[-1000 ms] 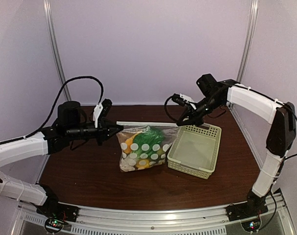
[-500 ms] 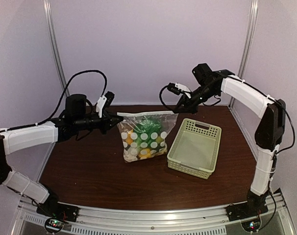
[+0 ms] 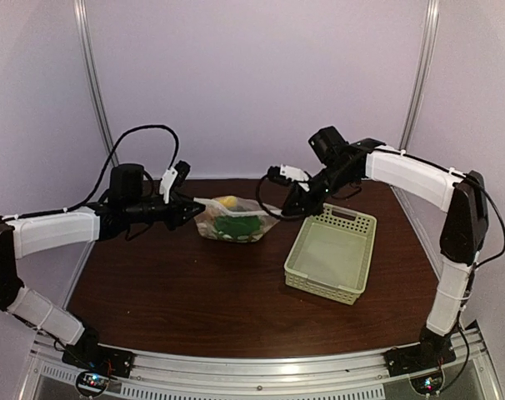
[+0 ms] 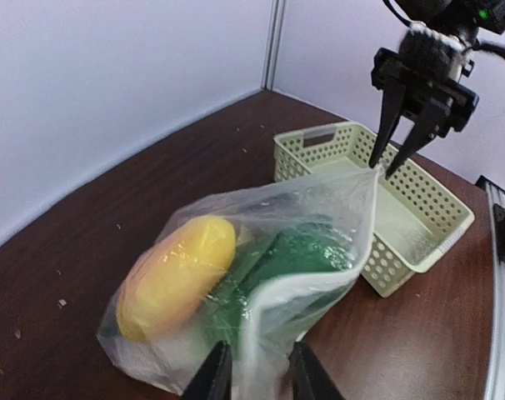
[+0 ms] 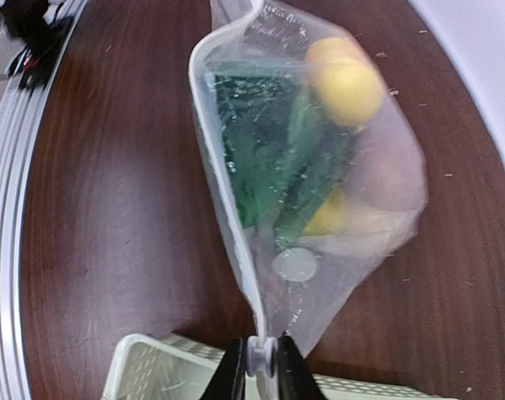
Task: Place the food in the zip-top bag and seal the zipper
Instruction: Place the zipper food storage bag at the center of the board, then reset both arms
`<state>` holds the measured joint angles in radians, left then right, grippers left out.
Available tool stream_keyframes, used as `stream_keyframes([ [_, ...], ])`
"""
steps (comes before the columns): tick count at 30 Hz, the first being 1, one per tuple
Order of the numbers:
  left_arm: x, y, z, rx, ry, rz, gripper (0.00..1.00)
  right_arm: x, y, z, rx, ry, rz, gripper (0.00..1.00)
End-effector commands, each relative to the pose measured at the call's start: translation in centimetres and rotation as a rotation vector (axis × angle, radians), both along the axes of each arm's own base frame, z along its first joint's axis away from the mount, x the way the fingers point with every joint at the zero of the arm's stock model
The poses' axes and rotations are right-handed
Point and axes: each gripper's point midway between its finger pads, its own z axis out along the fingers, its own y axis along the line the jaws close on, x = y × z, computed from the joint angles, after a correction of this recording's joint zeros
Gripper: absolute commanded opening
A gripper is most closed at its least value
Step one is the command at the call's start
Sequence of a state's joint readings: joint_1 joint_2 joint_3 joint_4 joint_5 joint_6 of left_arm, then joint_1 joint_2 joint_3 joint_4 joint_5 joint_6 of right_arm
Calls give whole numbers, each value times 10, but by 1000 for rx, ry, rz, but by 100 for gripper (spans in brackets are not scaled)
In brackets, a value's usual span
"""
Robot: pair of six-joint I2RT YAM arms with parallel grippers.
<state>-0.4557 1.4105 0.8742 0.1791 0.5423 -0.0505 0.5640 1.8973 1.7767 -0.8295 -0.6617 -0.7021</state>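
Grippers point(image 4: 254, 368) point(image 5: 257, 358) pinching bag point(image 4: 296, 279); food point(image 4: 179, 271) inside

1. Your left gripper point(image 3: 196, 212) pinches the left end of the zip-top bag point(image 3: 251, 233)
2. Your right gripper point(image 3: 279, 205) pinches its right end, so the bag sags between them over the brown table point(image 3: 177, 283)
3. The food point(image 3: 233, 224), yellow and green, shows through the clear plastic
4. A pale green basket point(image 3: 319, 283) sits just right of the bag
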Motion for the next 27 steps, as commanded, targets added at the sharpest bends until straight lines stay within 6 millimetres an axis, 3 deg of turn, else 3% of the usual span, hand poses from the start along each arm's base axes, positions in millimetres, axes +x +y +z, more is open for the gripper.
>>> stream_keyframes([
  [1,-57,9,5,-27,37,-105,35,-91,19,-35,-111,-46,206,27],
  [4,-86,22,15,-32,9,-99,47,-120,10,-33,-122,-8,225,35],
  [7,-91,40,35,-25,-68,-10,54,-117,-1,-7,-70,4,170,40],
  [10,-70,60,49,-10,-125,156,59,-101,-11,31,41,18,85,45],
  [14,-32,85,46,80,-93,390,60,-69,-37,74,168,24,-74,55],
  [18,-9,99,51,162,-40,517,62,-29,-88,97,216,-39,-302,70],
  [19,-6,101,53,169,-38,529,64,-20,-101,100,226,-51,-368,78],
  [20,-3,101,56,171,-40,540,68,-10,-118,106,245,-68,-441,94],
  [21,-1,103,58,170,-43,557,72,-1,-134,112,272,-84,-511,99],
  [24,7,109,64,172,-57,610,87,24,-194,129,349,-148,-786,100],
  [27,14,114,69,177,-51,653,92,35,-240,137,398,-224,-1046,100],
])
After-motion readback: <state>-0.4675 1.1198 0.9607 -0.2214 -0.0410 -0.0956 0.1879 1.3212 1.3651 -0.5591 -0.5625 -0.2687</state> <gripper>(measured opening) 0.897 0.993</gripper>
